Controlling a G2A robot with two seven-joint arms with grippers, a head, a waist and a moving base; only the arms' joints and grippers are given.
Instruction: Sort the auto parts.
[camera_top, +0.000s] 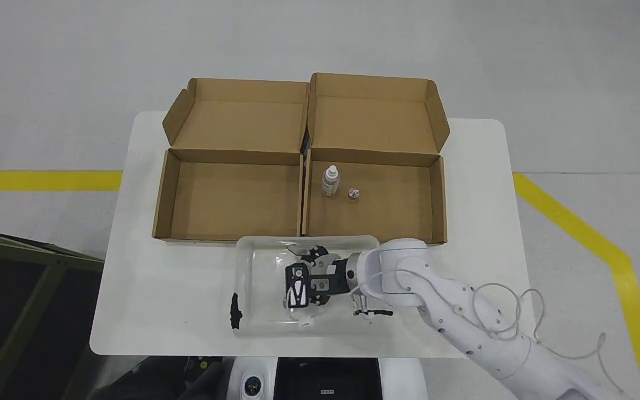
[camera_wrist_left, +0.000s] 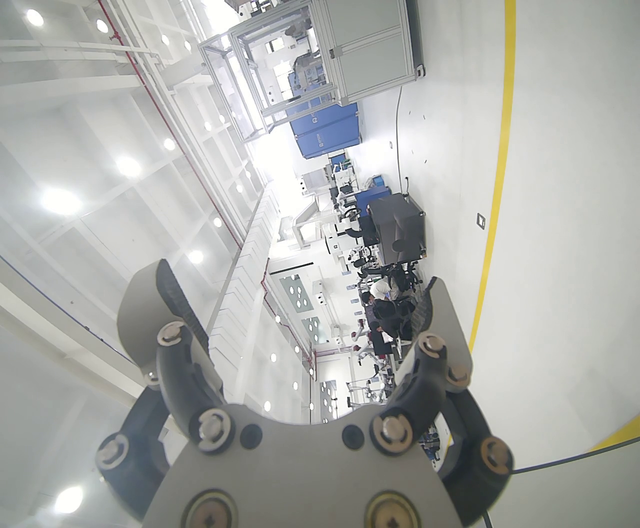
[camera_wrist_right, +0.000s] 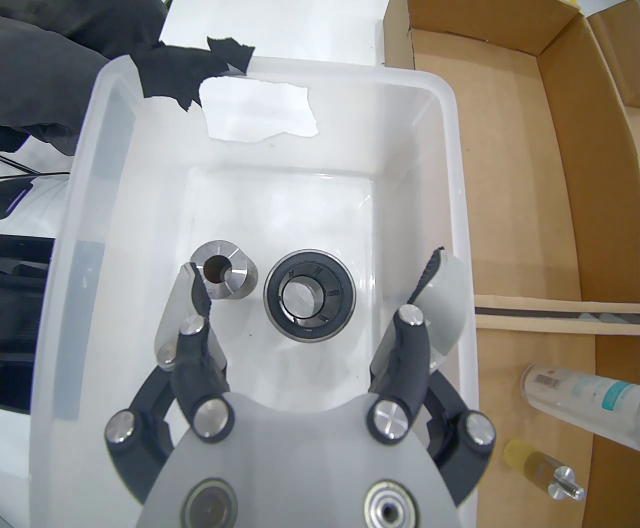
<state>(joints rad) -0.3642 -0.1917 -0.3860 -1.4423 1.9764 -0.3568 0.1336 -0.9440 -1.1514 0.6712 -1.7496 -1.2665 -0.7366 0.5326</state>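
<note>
My right gripper (camera_wrist_right: 312, 267) (camera_top: 297, 285) hangs open above a clear plastic bin (camera_wrist_right: 452, 210) (camera_top: 245, 262) near the table's front edge. Below its fingers, on the bin floor, lies a black-rimmed metal bearing ring (camera_wrist_right: 310, 296). A shiny metal bushing with a bore (camera_wrist_right: 225, 270) stands beside the ring. The right-hand cardboard box (camera_top: 415, 205) (camera_wrist_right: 520, 210) holds a white bottle (camera_top: 331, 181) (camera_wrist_right: 580, 392) and a small yellow part with a metal stud (camera_top: 352, 192) (camera_wrist_right: 542, 470). My left gripper (camera_wrist_left: 295, 295) is open, pointing roughly level across the hall.
An empty left-hand cardboard box (camera_top: 228, 198) sits beside the other at the table's back, both with lids folded open. Black tape (camera_wrist_right: 192, 65) and a torn white label (camera_wrist_right: 257, 112) mark the bin's far wall. Seen from above, that tape is at the bin's left edge.
</note>
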